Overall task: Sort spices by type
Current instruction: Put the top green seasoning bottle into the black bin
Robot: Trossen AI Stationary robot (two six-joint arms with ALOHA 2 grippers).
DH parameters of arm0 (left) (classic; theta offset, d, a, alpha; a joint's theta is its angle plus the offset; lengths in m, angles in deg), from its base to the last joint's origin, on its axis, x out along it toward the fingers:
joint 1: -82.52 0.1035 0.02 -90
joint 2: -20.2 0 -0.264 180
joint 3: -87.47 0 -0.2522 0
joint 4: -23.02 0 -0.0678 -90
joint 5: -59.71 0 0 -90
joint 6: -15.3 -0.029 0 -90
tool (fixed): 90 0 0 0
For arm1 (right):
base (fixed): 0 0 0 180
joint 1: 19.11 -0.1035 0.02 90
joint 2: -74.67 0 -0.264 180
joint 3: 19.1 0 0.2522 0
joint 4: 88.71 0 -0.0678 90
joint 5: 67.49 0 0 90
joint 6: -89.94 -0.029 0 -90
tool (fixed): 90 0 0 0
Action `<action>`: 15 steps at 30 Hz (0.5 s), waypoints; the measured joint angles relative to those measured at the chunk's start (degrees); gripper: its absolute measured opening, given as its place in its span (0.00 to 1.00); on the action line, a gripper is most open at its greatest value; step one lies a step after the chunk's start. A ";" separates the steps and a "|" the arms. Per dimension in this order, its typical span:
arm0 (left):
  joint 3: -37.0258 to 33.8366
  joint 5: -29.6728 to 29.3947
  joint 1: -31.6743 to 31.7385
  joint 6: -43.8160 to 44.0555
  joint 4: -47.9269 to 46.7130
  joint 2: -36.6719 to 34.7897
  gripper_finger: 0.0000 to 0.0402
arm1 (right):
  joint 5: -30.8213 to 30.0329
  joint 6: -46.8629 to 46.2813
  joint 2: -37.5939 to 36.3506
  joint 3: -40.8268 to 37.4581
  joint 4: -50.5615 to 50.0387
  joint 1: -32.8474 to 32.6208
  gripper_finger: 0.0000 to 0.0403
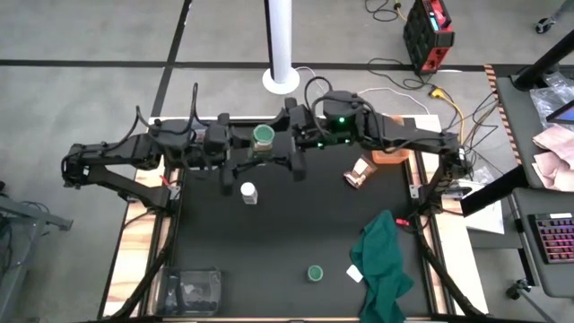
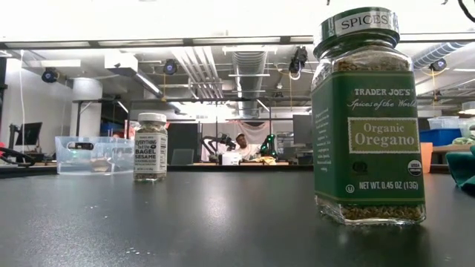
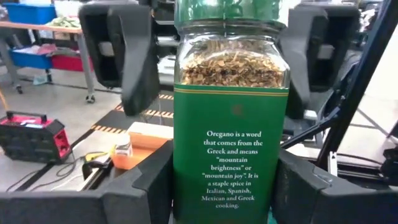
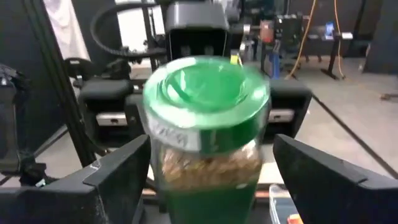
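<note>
Two grippers flank the green-lidded oregano jar [image 3: 231, 130] (leafy flakes inside).

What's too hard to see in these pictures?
Oregano jar in left gripper, right gripper open around its lid: lid cut by left wrist view's top edge, label blurred in right wrist view.
Green cloth: mostly cut by low view's right edge.
Clear tub: contents too small, high view.

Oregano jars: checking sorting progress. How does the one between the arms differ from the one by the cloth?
Far jar: gripped by the left claw, open right claw flanking its lid; near jar stands free. Far jar is between the arms; near jar by the cloth. Both upright, green-lidded.
</note>
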 joint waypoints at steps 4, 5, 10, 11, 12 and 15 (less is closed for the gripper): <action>0.00 0.73 0.00 -0.69 0.59 0.22 0.46 | 1.15 1.44 0.25 0.00 0.69 -0.04 0.73; 0.00 0.81 0.00 -0.74 0.64 0.20 0.46 | 1.14 1.66 0.27 0.00 0.63 -0.13 0.70; 0.00 0.97 0.00 -0.29 0.62 0.16 0.46 | 1.51 2.17 0.28 0.00 0.43 -0.17 0.47; 0.00 0.93 0.00 -0.11 0.42 0.16 0.47 | 1.61 2.32 0.28 0.00 0.19 -0.17 0.47; 0.00 0.84 0.00 0.05 0.09 0.15 0.52 | 1.67 2.53 0.21 0.00 -0.25 -0.17 0.47; 0.00 -1.49 -0.01 2.10 -1.22 -0.33 0.74 | 0.94 2.60 -0.28 -0.01 -3.17 0.00 0.47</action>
